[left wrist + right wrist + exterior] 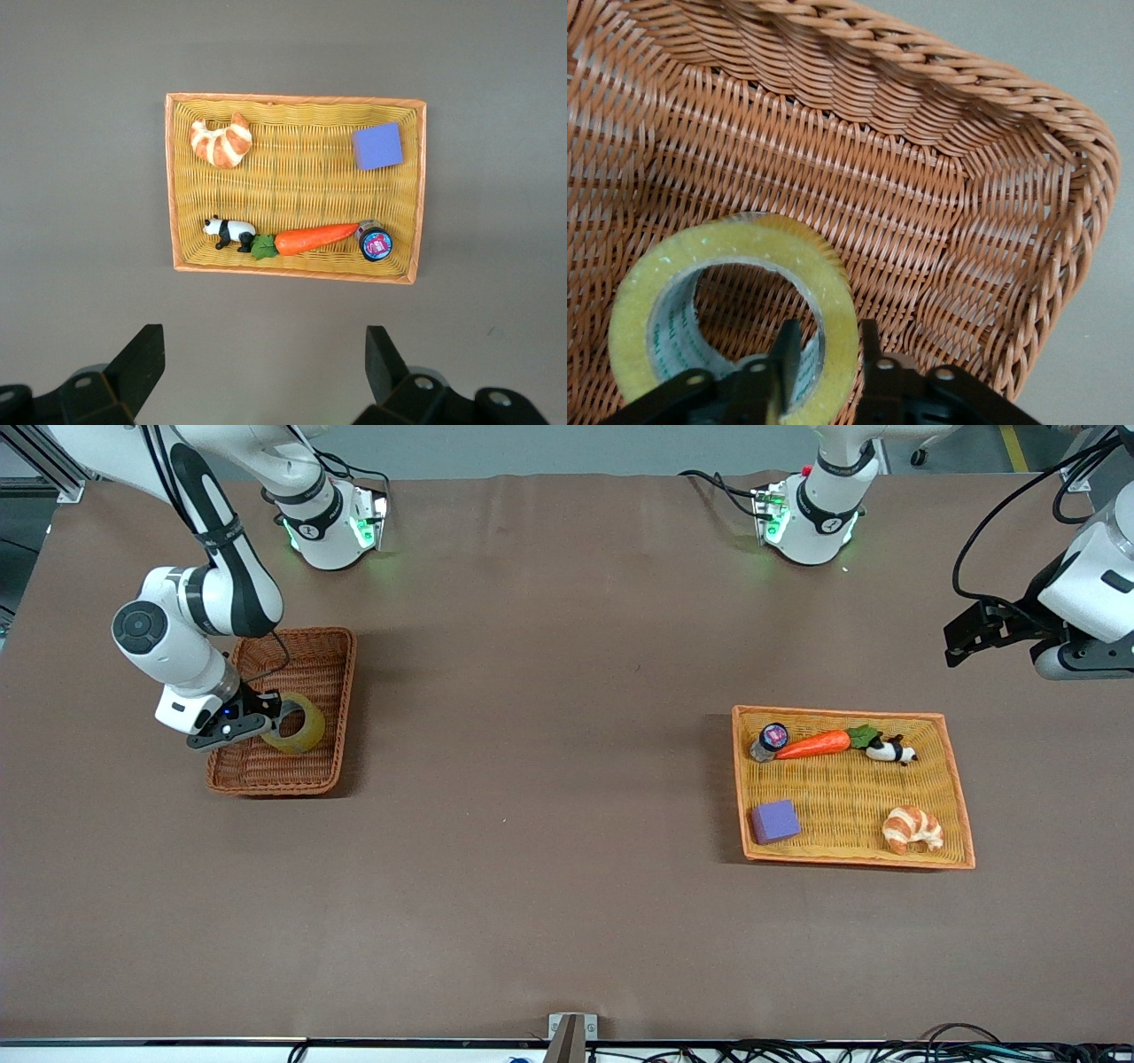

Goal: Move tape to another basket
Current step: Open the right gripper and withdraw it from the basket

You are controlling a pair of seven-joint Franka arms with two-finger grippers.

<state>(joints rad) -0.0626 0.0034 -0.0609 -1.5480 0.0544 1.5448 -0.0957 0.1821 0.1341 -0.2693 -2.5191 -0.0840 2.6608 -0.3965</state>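
Right gripper [266, 722] has let go of the tape [297, 724] and is opening around its wall: one finger inside the grey core, one outside on the yellow rim, seen plainly in the right wrist view. The roll is flat, at the basket [332, 691] at the right arm's end of the table. Whether it rests on the weave or is just above it I cannot tell.

Judgement: the tape is at the placing stage. To do it well, spread the fingers straight and lift vertically so the inner finger does not drag the core and tip the roll.

Left gripper [266, 363] waits, fingers spread wide, up over bare table near the tray [948, 731] at the left arm's end.

Views: the right wrist alone shows the finger inside the core [788, 345]. The left wrist shows the tray [292, 99] contents squarely: croissant [221, 142], purple block [377, 146], panda [226, 231], carrot [314, 238], small jar [375, 243]. The front view alone shows both baskets well apart.
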